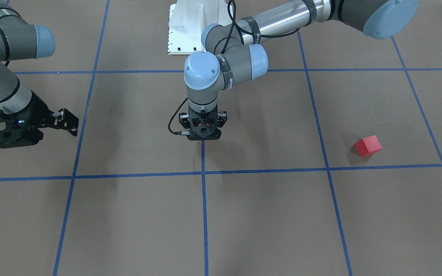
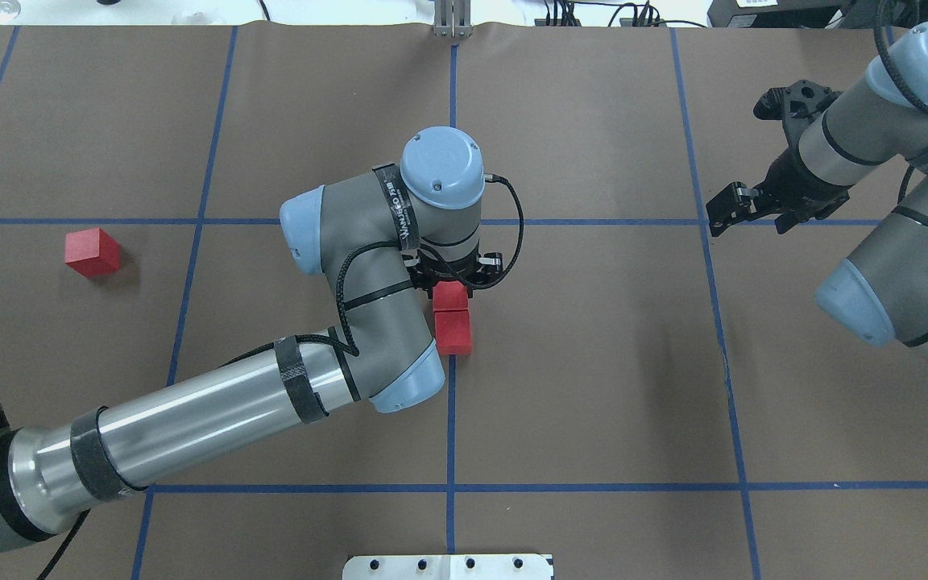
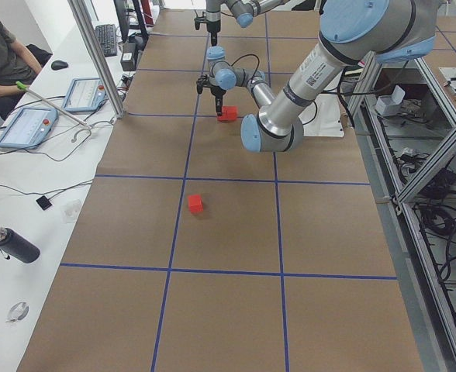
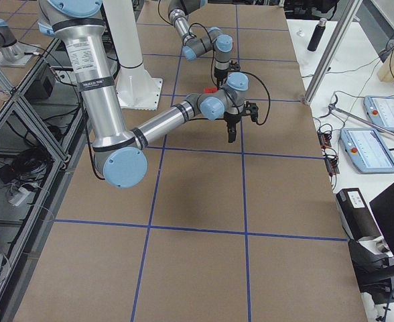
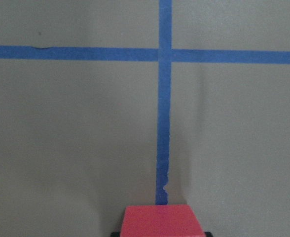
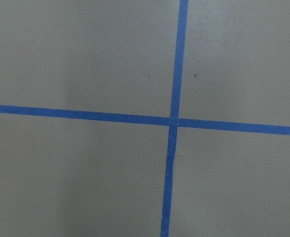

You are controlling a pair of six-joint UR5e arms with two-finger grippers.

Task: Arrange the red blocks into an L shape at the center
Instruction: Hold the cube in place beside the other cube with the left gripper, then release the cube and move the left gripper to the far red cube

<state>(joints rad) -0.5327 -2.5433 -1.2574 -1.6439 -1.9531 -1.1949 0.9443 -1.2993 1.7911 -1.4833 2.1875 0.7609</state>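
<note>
Currently: left gripper [image 1: 204, 133] at the second red block [image 2: 449, 296]; L unfinished.
Risk: a crooked retreat could drag it off the first red block [image 2: 453, 333], which it touches on the centre tape line [image 2: 451, 419]. Your left arm points straight down, jaws astride it; you cannot tell whether they clamp. The third red block [image 2: 92, 252] lies well left of that line; the right gripper [image 1: 68, 122], open and empty, well right.

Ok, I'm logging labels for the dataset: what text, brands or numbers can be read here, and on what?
White lettering on the black strap around the left arm: too blurred to read.
Red blocks: plain, no text.
Tape lines: no text.
</note>
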